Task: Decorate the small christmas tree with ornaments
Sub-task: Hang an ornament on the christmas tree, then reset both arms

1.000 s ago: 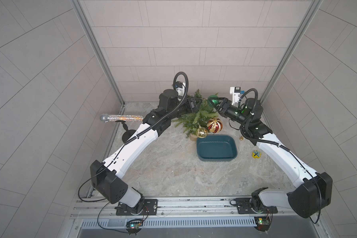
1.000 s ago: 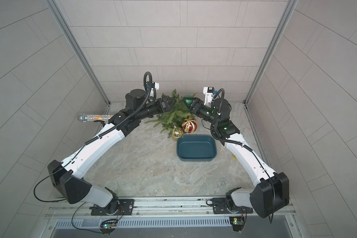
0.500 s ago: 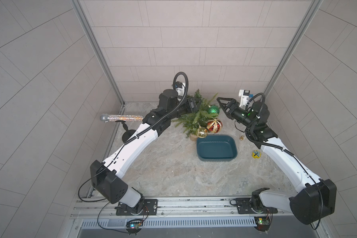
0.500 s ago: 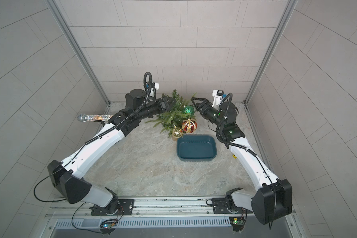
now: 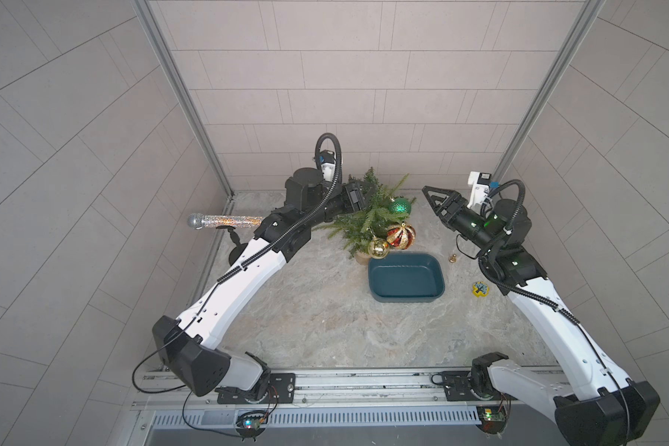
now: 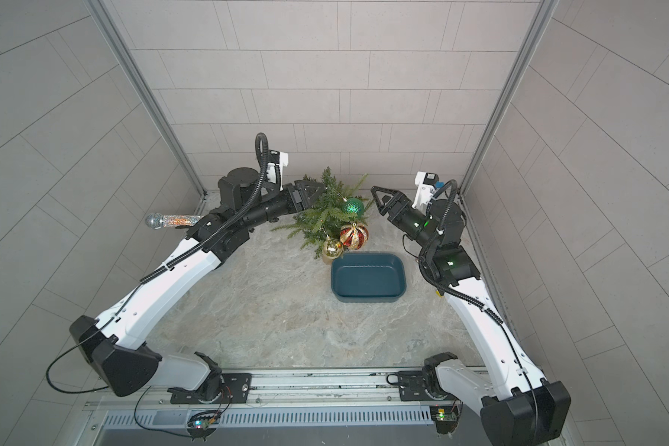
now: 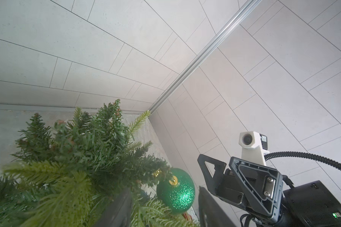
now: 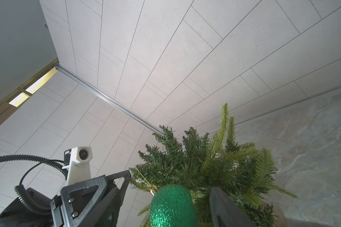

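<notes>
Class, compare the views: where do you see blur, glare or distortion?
Left wrist view: the green ornament shows a bright glitter highlight, and the nearest branches of the small christmas tree blur. Right wrist view: that ornament looks soft. In both top views, wall tile lines bow.

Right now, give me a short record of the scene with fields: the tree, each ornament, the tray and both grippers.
tree: small green artificial fir, upright at the back
green ornament: green glittery ball, hanging on the tree's side that faces the right arm
striped ornament: red-and-gold striped ball, low on the tree's front
gold ornament: shiny gold ball, low on the front, beside the striped one
tray: dark teal plastic tray, in front of the tree, nothing in it
left gripper: open, tips at the branches
right gripper: open, empty, apart from the tree
</notes>
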